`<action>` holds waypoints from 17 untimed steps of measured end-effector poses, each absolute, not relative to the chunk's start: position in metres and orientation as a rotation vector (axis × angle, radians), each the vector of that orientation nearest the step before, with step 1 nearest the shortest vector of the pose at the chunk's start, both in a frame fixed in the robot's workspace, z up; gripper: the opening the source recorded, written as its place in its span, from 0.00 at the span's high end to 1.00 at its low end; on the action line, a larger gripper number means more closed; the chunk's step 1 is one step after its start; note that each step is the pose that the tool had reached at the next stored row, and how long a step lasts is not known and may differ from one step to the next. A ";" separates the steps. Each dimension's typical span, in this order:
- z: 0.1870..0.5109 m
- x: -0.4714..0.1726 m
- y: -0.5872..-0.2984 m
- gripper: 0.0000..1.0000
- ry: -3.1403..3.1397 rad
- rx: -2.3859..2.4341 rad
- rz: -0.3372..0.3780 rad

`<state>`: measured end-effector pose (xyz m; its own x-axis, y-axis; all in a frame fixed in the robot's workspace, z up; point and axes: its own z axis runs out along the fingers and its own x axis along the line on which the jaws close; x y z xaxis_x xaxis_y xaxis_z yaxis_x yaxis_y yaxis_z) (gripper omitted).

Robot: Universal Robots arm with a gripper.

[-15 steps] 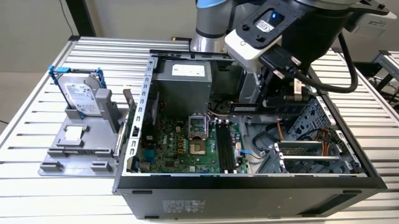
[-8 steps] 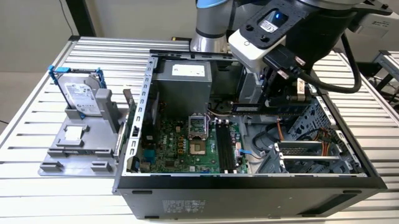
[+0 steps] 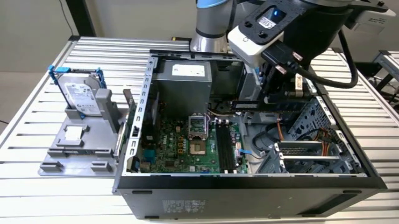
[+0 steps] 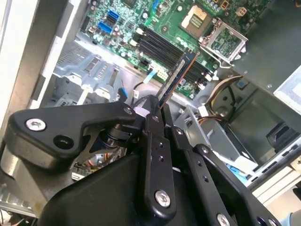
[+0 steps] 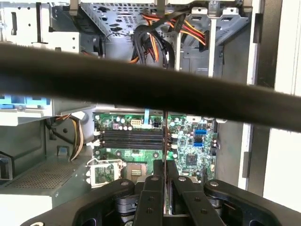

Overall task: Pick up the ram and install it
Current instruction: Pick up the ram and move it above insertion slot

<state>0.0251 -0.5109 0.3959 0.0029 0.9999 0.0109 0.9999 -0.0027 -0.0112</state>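
Observation:
The ram [image 3: 269, 105] is a thin dark stick that hangs level over the open computer case [image 3: 149, 116], above the motherboard's back right part. My gripper [image 3: 281, 95] is shut on it from above. In the second wrist view the ram [image 4: 176, 76] sticks out from between the black fingers [image 4: 153, 123] toward the long black slots [image 4: 167, 49]. In the first wrist view the ram [image 5: 165, 136] shows edge-on, held by my gripper [image 5: 165, 165] and crossing the line of the slots [image 5: 128, 137]. The slots [image 3: 228, 148] lie well below it.
A grey hard drive in a blue bracket [image 3: 81, 95] stands on a grey fixture [image 3: 72, 149] at the exterior view's left. Inside the case are the power supply [image 3: 184, 81], the CPU socket [image 3: 196, 128], a drive cage [image 3: 311, 154] and cable bundles [image 5: 155, 37]. A dark band [image 5: 141, 87] crosses the first wrist view.

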 end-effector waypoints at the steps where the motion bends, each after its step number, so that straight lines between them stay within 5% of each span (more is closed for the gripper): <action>1: 0.396 0.025 -0.506 1.00 -2.207 -2.213 0.000; 17: 0.396 0.025 -0.439 1.00 -2.208 -2.214 0.002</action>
<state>0.0251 -0.4390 0.3957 0.0029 1.0000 0.0092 0.9999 -0.0028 -0.0111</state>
